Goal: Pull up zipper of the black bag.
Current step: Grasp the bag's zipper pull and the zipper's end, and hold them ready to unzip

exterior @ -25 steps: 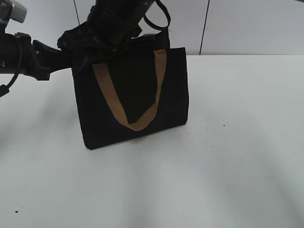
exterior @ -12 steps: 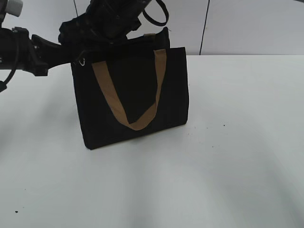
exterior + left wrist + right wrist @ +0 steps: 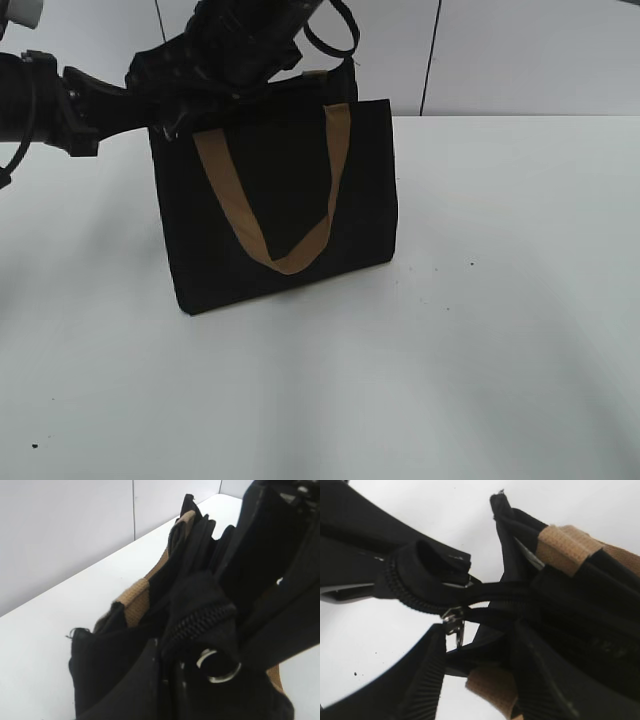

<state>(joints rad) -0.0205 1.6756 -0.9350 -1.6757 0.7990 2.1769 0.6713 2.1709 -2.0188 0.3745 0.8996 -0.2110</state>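
The black bag (image 3: 280, 210) stood upright on the white table (image 3: 500, 330), left of centre in the exterior frame, its broad front face toward the camera and its long axis running left to right. Bare tabletop lay open to the right of it and across the whole lower half of the frame; behind it the table's far edge met a pale panelled wall (image 3: 520, 50). One tan strap (image 3: 275, 215) hung in a loop down the front face.

Both arms crowded the bag's upper left corner. The left gripper (image 3: 165, 105) came in from the left edge of the frame and the right gripper (image 3: 235, 70) came down from the top edge; their black bodies overlapped the rim there, leaving the bag's right side and right top corner free.

The zipper (image 3: 420, 600) ran along the top rim, following the bag's length. In the right wrist view its toothed end sat bunched in the left half of the frame, with the small metal pull (image 3: 453, 625) dangling just below it between two dark fingers; whether those jaws were clenched on it I could not tell. In the left wrist view the left gripper's jaws were clamped on the black fabric beside a metal ring (image 3: 218, 666).
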